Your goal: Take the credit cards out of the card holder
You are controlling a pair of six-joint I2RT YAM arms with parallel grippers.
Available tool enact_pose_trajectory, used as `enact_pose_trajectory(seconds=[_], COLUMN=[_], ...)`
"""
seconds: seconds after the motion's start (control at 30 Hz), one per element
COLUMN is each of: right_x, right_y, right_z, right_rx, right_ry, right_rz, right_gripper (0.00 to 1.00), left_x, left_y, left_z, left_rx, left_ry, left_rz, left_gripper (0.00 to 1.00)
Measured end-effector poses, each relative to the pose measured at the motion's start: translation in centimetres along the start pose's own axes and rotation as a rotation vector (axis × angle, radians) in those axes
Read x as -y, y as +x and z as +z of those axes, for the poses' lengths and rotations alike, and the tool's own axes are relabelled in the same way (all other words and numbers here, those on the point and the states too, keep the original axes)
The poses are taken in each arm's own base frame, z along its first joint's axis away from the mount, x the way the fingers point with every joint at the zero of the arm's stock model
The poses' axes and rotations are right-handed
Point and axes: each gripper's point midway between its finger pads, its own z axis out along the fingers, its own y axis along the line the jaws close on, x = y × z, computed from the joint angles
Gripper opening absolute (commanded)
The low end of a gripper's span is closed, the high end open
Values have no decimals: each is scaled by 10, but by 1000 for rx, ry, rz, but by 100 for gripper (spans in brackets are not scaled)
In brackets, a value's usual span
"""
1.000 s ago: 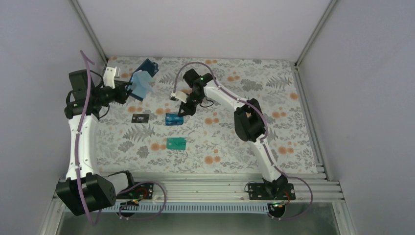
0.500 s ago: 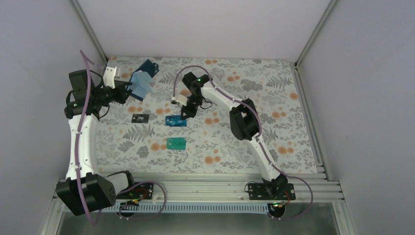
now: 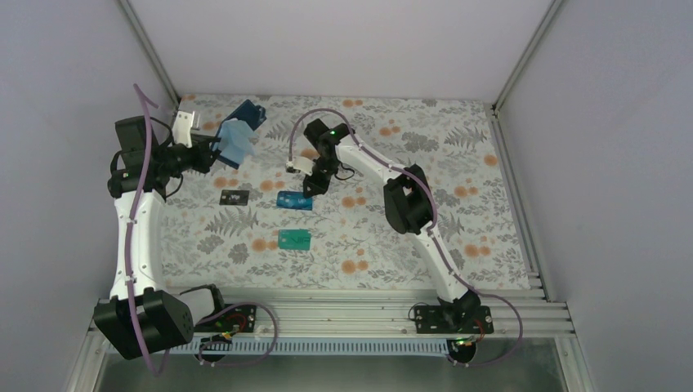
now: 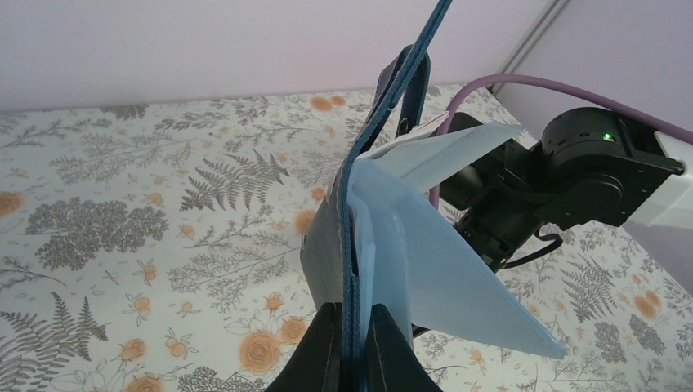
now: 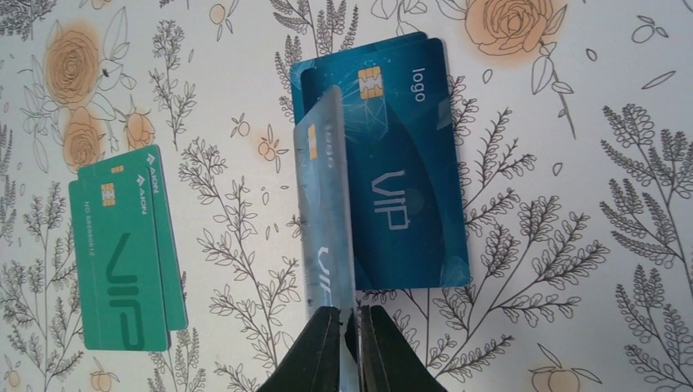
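Observation:
My left gripper is shut on the card holder and holds it open in the air at the far left. In the left wrist view the holder's navy cover and pale blue pockets rise from the gripper. My right gripper is opening to let go of a blue card, seen edge-on, just above the table. Beside it lie a bright blue card, also seen from the top, a teal-green card and a dark card.
The floral table cloth covers the table. Grey walls and metal rails close in the back and both sides. The right arm's black wrist shows just behind the raised holder.
My right gripper has come down a little over the blue card, which now lies flat on the cloth. The left arm and holder have not moved.

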Motion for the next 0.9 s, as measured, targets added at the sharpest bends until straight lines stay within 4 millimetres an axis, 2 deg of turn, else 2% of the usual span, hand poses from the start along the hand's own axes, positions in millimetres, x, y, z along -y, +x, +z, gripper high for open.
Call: enact_pose_trajectory(seconds=[0.07, 0.2, 0.37, 0.47, 0.53, 0.6, 0.7, 0.8, 0.87, 0.9], right_x=[2, 10, 35, 37, 26, 6, -30, -79, -114, -130], right_y=[0, -2, -9, -10, -14, -24, -47, -67, -77, -80], right_z=[0, 0, -3, -19, -45, -88, -173, -258, -291, -299], right_rx=[-3, 0, 24, 75, 139, 267, 517, 770, 881, 917], right_ry=[10, 52, 181, 239, 270, 295, 357, 426, 445, 440], right_rz=[-1, 2, 20, 36, 37, 18, -55, -177, -270, -311], right_gripper=[16, 37, 49, 54, 57, 60, 62, 64, 69, 73], left_x=[0, 1, 3, 8, 17, 28, 49, 76, 91, 97], left_y=[0, 0, 0, 0, 0, -2, -2, 4, 8, 10], left_z=[0, 0, 0, 0, 0, -2, -5, -8, -9, -10], left_rx=[0, 1, 2, 5, 9, 19, 29, 24, 18, 15], left_ry=[2, 7, 20, 49, 100, 168, 287, 419, 492, 522], left_rz=[0, 0, 0, -1, 0, 13, 45, 82, 104, 112], left_gripper=[2, 2, 2, 2, 2, 2, 2, 2, 3, 2])
